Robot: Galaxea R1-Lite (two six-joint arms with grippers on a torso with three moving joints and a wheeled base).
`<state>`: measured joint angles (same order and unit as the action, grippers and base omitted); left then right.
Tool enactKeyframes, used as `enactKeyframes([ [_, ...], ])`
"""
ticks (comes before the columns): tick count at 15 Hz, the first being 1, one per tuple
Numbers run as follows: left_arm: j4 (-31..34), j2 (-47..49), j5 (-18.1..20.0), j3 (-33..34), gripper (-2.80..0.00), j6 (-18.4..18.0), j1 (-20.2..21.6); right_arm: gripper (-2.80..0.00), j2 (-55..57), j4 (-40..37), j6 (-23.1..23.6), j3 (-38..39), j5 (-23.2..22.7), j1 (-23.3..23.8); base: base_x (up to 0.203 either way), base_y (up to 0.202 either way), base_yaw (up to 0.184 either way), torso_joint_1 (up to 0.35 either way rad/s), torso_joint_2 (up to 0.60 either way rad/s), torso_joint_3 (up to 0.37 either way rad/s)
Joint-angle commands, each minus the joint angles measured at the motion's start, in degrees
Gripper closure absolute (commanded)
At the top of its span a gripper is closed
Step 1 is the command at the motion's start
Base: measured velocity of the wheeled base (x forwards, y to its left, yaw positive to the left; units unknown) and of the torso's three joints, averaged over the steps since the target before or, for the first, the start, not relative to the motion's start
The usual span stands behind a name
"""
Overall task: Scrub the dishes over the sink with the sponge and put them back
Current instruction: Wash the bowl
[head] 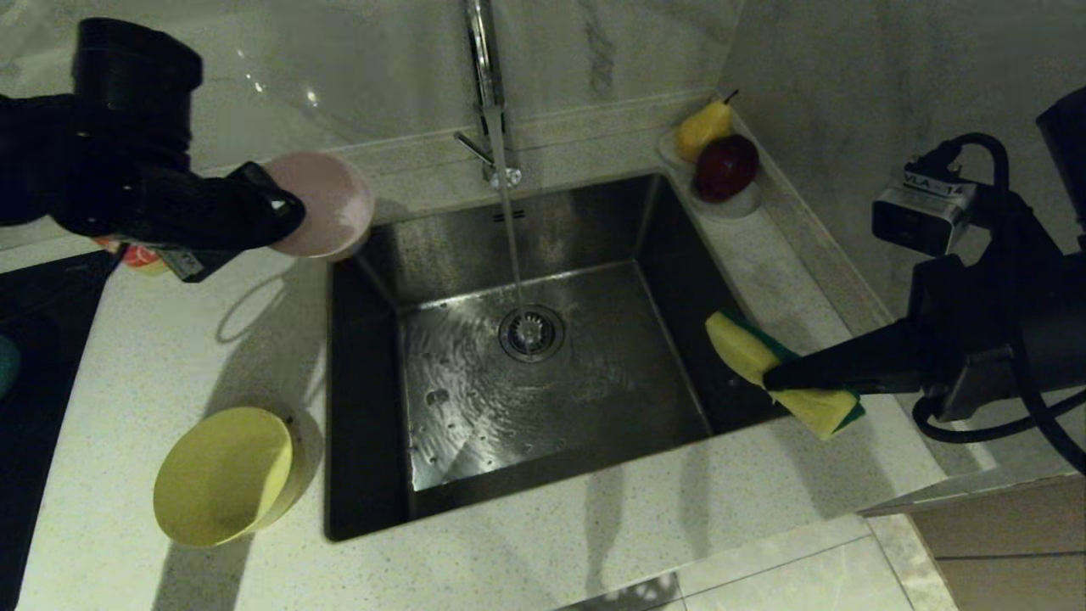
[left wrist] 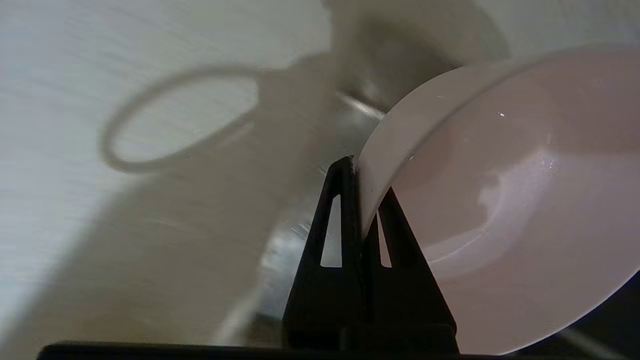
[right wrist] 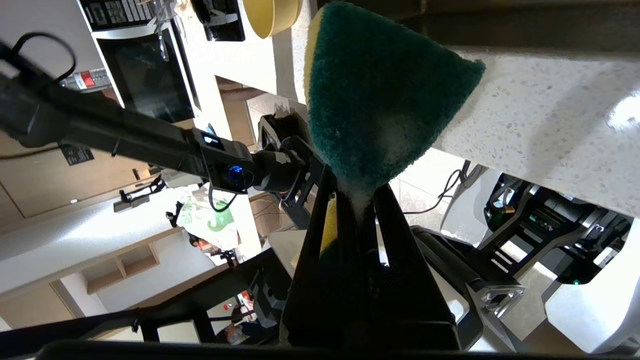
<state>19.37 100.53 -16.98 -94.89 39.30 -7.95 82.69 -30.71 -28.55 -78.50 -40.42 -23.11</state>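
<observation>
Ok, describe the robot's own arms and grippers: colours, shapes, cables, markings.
Both arms are matte black with chunky cylindrical joints. The left gripper has two slim black tapered fingers with triangular cut-outs; the right gripper matches. A silver box camera labelled "VLA" sits on the right wrist, with looping black cables.

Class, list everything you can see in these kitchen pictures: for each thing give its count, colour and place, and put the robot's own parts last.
Round plastic bowl: one, pale pink, held by its rim above the counter left of the sink.
Round plastic bowl: one, yellow, tilted on the counter, front left of the sink.
Rectangular sponge: one, yellow foam with dark green face, held at the sink's right edge.
Stainless steel sink: one, grey, centre; water runs onto the drain.
Chrome faucet: one, behind the sink.
Fruit on a white dish: yellow pear, dark red apple, back right.
Left gripper: black, shut on the pink bowl.
Right gripper: black, shut on the sponge.
</observation>
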Motion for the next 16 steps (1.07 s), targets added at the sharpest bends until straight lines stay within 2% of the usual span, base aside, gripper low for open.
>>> enactKeyframes([
  [1, 0.0, 5.7, -2.7, -2.5, 0.0, 0.2, -7.0, 0.0, -0.9, -0.1, -0.1, 0.5, -0.3, -0.1, 0.0, 0.0, 0.0, 0.0, 0.0, 0.0],
  [3, 0.0, 8.2, -5.0, -5.0, 0.0, 0.2, -11.2, 0.0, -1.4, -0.1, -0.1, 0.7, -0.3, -0.1, 0.0, 0.0, 0.0, 0.0, 0.0, 0.0],
  [8, -0.1, 14.0, -5.3, -9.6, 0.0, 1.6, -17.8, 0.0, -2.7, -0.1, -0.2, 2.1, -1.2, -1.0, 0.0, 0.0, 0.0, 0.0, 0.0, 0.0],
  [11, 0.0, 16.7, -5.3, -12.1, 0.0, 3.6, -18.9, 0.0, -2.8, -0.1, -0.1, 2.3, -1.4, -1.0, 0.0, 0.0, 0.0, 0.0, 0.0, 0.0],
  [16, -0.1, 17.8, -5.3, -12.4, 0.0, 4.0, -19.4, 0.0, -3.0, 1.5, 0.5, 3.2, -1.4, -0.9, 0.0, 0.0, 0.0, 0.0, 0.0, 0.0],
])
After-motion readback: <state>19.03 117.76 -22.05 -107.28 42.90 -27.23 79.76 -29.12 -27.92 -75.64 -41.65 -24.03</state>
